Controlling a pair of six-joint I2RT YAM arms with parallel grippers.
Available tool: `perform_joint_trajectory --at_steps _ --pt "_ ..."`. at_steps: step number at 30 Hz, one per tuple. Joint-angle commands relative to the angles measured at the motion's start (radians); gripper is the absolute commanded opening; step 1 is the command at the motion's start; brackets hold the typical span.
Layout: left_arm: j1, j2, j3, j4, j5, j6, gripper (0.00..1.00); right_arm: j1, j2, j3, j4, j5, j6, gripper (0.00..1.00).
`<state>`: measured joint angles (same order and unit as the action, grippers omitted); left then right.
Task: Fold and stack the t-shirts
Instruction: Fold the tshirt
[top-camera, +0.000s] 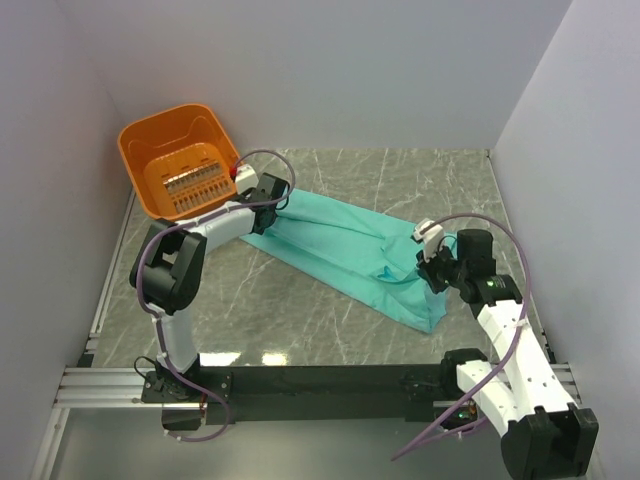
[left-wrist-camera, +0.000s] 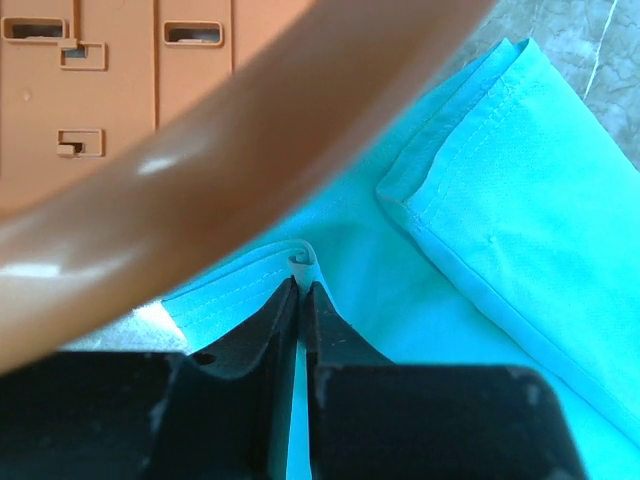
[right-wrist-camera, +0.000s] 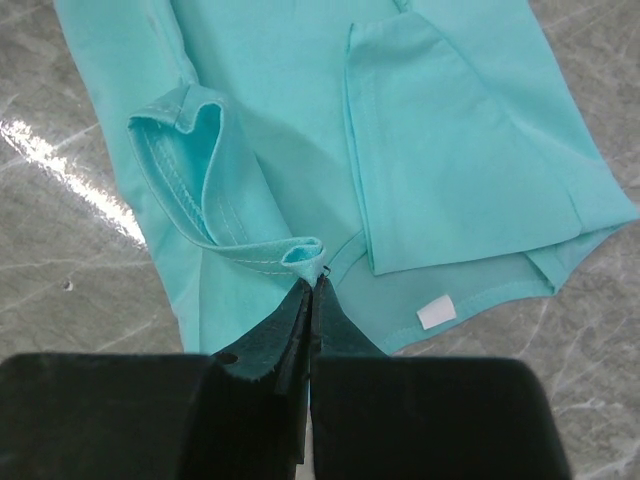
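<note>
The grey marbled tabletop (top-camera: 300, 310) carries one teal shirt (top-camera: 340, 245). It is drawn out in a long, creased band across the middle, its far end toward 10 o'clock and its near end toward 4 o'clock. An orange basket (top-camera: 170, 112) stands tilted at the tabletop's 10 o'clock corner, its open mouth facing the camera, just beyond the shirt's far end.

The left arm (top-camera: 215, 228) reaches from its base at 7 o'clock up toward 11 o'clock, to the shirt's far end. The right arm (top-camera: 500, 320) bends in from 5 o'clock toward the near end.

The left pincer (left-wrist-camera: 303, 283) is clenched on the shirt: a small curl of hemmed edge sits at its tips and cloth shows in the thin slit between the fingers. In the left wrist view the basket's rim sweeps across at 11 o'clock of the pincer, close above it, and a folded, stitched edge of the shirt lies at 2 o'clock.

The right pincer (right-wrist-camera: 312, 285) is clenched too, nipping a rolled bit of hem at its very tips, with a raised loop of hem at its 11 o'clock. A flap of cloth lies at 1 o'clock, and a small white label (right-wrist-camera: 436, 312) sits on the shirt at 3 o'clock, near the pincer.
</note>
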<state>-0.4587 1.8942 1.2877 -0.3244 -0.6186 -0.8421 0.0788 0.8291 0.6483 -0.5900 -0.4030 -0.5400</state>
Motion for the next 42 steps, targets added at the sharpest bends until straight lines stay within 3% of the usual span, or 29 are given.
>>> perform_joint_trajectory --at_steps 1,26,42 --pt "0.002 -0.004 0.050 0.016 -0.033 0.031 0.12 -0.013 0.004 0.056 0.048 0.013 0.018 0.00" --pt "0.002 0.080 0.160 0.008 -0.024 0.075 0.07 -0.112 0.165 0.149 0.117 0.027 0.077 0.00" --pt "0.002 0.146 0.234 0.001 -0.021 0.089 0.06 -0.177 0.474 0.315 0.137 -0.046 0.086 0.00"
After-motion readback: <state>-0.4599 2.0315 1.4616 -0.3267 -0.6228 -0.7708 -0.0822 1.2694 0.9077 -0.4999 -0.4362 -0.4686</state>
